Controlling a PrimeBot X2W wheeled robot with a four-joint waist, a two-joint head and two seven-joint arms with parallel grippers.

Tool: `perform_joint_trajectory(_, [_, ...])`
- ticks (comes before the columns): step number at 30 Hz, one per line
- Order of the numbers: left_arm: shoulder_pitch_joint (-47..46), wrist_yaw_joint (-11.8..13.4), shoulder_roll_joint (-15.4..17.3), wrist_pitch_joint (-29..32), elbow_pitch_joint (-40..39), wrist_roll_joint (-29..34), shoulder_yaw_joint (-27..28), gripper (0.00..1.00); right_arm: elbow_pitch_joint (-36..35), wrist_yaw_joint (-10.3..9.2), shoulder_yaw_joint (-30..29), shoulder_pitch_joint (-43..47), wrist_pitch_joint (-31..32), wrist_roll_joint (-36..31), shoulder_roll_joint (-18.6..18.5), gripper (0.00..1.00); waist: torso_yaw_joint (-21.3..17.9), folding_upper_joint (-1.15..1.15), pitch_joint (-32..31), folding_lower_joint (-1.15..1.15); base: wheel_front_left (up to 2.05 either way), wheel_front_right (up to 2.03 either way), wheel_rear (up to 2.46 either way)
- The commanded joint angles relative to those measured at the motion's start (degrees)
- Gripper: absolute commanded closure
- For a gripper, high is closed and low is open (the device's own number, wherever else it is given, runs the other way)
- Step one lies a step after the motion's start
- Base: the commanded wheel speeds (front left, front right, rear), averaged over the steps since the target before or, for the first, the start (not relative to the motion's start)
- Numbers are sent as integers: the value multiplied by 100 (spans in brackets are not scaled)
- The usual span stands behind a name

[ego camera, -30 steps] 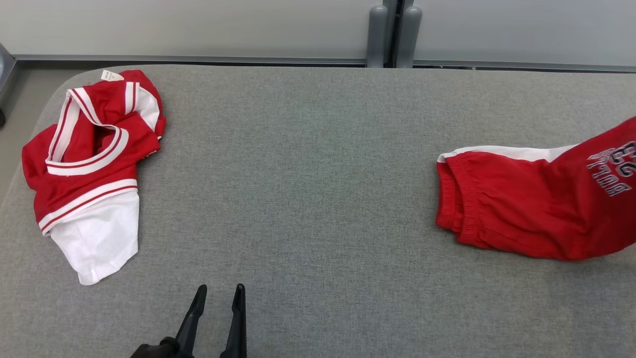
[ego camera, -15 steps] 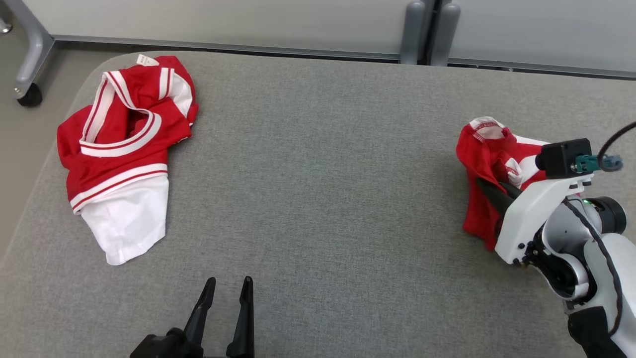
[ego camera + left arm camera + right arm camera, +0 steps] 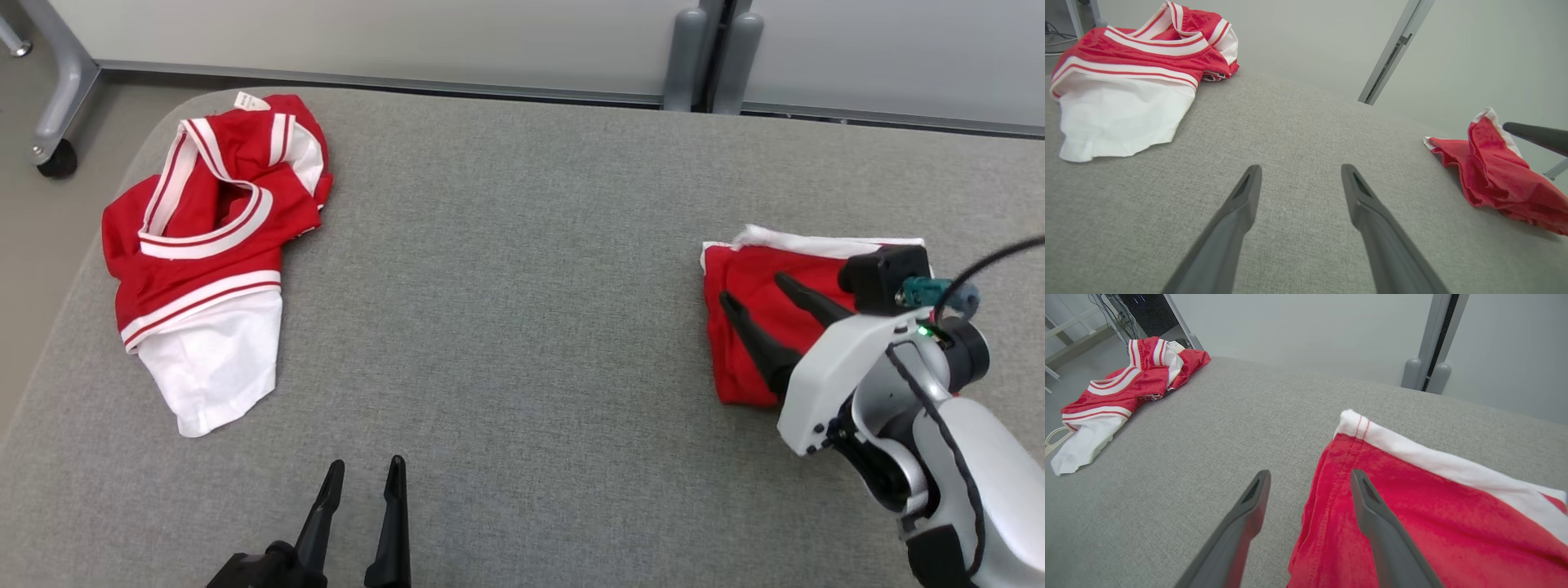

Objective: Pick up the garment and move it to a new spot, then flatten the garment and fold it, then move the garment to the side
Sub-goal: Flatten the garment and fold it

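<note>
— Room, quick?
— Wide table point(image 3: 506, 286), grey woven cover, rounded corner at far left. Behind it, pale wall panels point(image 3: 367, 33), plain, w/ a grey skirting strip point(image 3: 367, 79) along the bottom.
— Anything btwn the panels?
— Two grey posts point(image 3: 684, 61) side by side, dark gap btwn them, just past the table's far edge.
— Floor?
— Dull grey-beige floor point(image 3: 45, 220) left of the table. A grey metal leg point(image 3: 61, 90) slants down there to a black caster point(image 3: 59, 159).
— More furniture?
— Right wrist view: dark cabinet point(image 3: 1147, 308) w/ loose cables, pale frame point(image 3: 1069, 324) beside it. Light's soft and even, shadows faint.
</note>
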Motion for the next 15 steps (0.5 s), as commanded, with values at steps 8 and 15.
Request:
perform_joint_trajectory(8, [240, -43, 17, -10, 38, 79, 229, 0, -787, 0, 400, 1047, -1318, -212, -501, 0, -514, 0, -411, 0, 0, 0, 0])
perform_joint_trajectory(15, [489, -56, 17, -10, -87, 160, 478, 0, -746, 0, -638, 2226, -2663, -916, -332, 0, -792, 0, -829, 0, 0, 0, 0])
